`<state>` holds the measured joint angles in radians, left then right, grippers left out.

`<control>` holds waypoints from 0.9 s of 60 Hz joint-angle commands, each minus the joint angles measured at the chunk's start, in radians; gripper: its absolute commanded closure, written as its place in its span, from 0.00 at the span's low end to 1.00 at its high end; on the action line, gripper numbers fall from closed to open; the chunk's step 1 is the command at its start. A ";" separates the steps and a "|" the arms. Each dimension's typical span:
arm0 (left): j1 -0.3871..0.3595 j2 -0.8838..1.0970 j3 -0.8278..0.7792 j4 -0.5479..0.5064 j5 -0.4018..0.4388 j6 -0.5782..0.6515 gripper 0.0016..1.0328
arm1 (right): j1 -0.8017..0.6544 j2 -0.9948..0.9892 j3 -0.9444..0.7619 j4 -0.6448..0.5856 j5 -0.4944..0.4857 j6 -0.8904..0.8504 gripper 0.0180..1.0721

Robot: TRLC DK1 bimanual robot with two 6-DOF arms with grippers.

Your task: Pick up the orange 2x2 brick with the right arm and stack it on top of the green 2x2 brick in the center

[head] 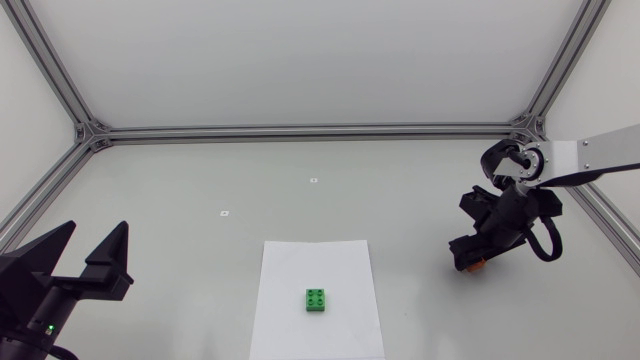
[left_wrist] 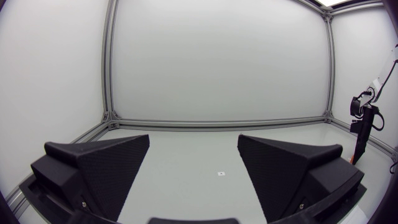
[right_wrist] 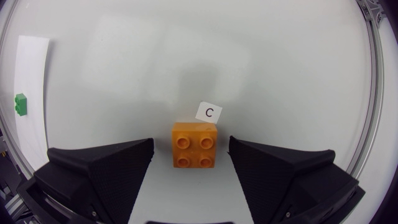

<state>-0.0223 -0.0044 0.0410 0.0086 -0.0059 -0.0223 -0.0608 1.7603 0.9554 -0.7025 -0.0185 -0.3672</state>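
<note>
Right gripper (right_wrist: 191, 140), farther from us, has its fingers spread either side of orange brick (right_wrist: 195, 145), neither touching. We note green brick (head: 317, 300) lower centre on paper (head: 290, 270); left gripper (head: 96, 230), lower left, likewise spread.

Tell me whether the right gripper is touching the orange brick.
Apart. The right wrist view shows the orange brick lying between the open fingers of the right gripper, with a strip of bare table visible on each side of it.

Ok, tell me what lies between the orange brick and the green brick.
Only bare table and a strip of the white sheet that the green brick sits on separate it from the orange brick; the head view shows this.
</note>
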 commanded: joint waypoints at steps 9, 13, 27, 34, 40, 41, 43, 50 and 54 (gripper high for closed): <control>0.002 -0.008 -0.041 -0.015 0.004 0.013 0.04 | -0.008 0.008 0.020 -0.005 -0.003 0.008 0.20; 0.002 -0.008 -0.041 -0.015 0.004 0.013 0.04 | -0.008 0.008 0.026 -0.006 -0.003 0.008 0.20; 0.002 -0.008 -0.041 -0.015 0.004 0.013 0.04 | -0.017 0.013 0.036 -0.005 -0.005 0.002 0.26; 0.002 -0.008 -0.041 -0.015 0.004 0.013 0.04 | -0.017 0.014 0.032 -0.006 -0.005 0.001 0.26; 0.002 -0.008 -0.041 -0.013 0.004 0.013 0.04 | -0.017 0.011 0.031 -0.008 -0.005 -0.001 0.28; 0.002 -0.008 -0.041 -0.015 0.004 0.013 0.04 | -0.017 0.013 0.032 -0.006 -0.005 -0.003 0.29; 0.002 -0.008 -0.041 -0.015 0.004 0.013 0.04 | -0.017 0.013 0.032 -0.006 -0.005 -0.004 0.29; 0.002 -0.008 -0.041 -0.015 0.004 0.013 0.04 | -0.017 0.014 0.029 -0.003 -0.005 -0.006 0.30; 0.002 -0.008 -0.041 -0.013 0.004 0.013 0.04 | -0.017 0.018 0.028 -0.003 -0.005 -0.006 0.30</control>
<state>-0.0227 -0.0044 0.0410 0.0086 -0.0059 -0.0219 -0.0742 1.7603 0.9764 -0.7025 -0.0219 -0.3676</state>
